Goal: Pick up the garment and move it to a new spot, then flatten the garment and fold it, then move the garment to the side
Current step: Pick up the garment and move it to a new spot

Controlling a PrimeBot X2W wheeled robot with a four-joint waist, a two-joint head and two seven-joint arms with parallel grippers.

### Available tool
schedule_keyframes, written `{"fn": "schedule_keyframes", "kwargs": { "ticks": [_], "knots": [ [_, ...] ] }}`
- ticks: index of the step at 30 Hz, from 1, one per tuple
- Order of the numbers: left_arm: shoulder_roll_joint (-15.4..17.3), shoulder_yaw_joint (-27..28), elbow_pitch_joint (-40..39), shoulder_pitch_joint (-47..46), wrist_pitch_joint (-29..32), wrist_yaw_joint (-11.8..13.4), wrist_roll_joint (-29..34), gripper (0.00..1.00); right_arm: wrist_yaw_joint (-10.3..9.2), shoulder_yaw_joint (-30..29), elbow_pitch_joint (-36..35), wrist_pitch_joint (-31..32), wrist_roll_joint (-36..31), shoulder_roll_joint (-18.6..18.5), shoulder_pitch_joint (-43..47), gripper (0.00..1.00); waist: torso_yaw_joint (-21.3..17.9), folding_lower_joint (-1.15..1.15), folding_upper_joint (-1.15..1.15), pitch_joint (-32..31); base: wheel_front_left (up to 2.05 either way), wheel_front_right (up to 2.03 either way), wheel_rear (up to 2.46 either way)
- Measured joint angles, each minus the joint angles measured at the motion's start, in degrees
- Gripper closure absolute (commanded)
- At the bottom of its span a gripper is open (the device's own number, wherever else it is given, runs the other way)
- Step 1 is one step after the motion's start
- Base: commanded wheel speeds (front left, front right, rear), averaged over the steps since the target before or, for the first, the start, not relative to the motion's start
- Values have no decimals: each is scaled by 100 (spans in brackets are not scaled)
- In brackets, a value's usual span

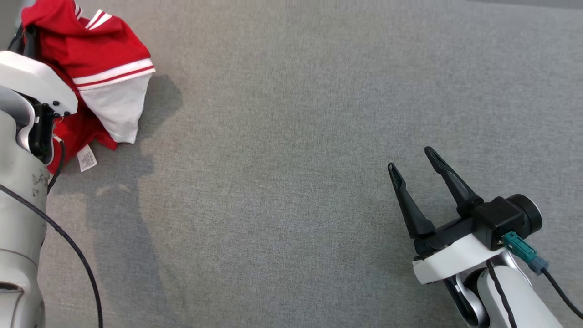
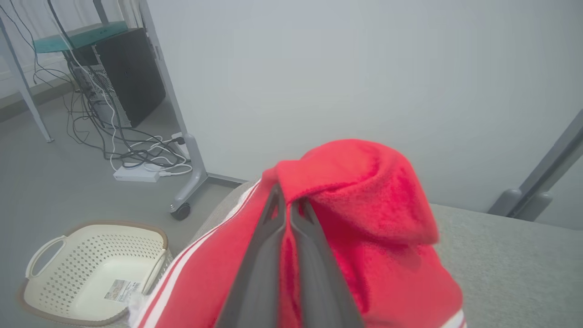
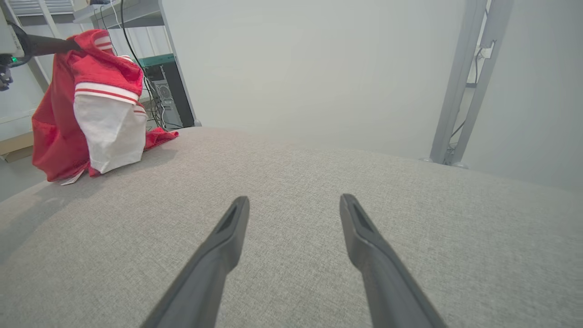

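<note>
Grey surface [image 1: 319,114], red garment [image 1: 86,50] gripped by L end effector [image 2: 288,204], partly cropped

Grey surface [image 1: 291,136] open across centre and right, free passage. Obstacles: garment [image 1: 104,59] bunched far left, left forearm [image 1: 18,191] against it, right gripper [image 1: 409,158] lower right.

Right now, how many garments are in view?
1: a red-and-white garment at the left edge of the grey padded surface, pinched by the fingers of the left gripper; a second could hide inside.
</note>
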Motion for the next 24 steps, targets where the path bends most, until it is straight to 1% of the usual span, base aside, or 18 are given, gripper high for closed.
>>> {"fn": "schedule_keyframes", "kwargs": {
  "ticks": [3,7,10,15,19,24],
  "knots": [
    [-47,-48,-243,69,-178,-45,-41,100,0,-113,87,-34,-45,79,24,0,-34,0,0,-184,0,0,0],
    [-153,-126,-716,192,-336,-52,-99,100,0,-403,147,-85,-62,134,31,0,-97,0,0,-402,0,0,0],
    [-202,-187,-1181,336,-388,-68,-127,100,0,-554,178,-109,-102,166,12,0,-167,0,0,-547,0,0,0],
    [-378,-307,-2093,720,-405,-70,-227,100,0,-818,212,-152,-113,237,9,0,-336,0,0,-774,0,0,0],
    [-543,-428,-2942,1041,-162,-67,-312,100,0,-992,203,-159,-152,271,17,0,-513,0,0,-891,0,0,0],
    [-789,-708,-4167,1481,389,67,-339,100,0,-1194,164,-194,-179,307,21,0,-748,0,0,-947,0,0,0]
  ]
}}
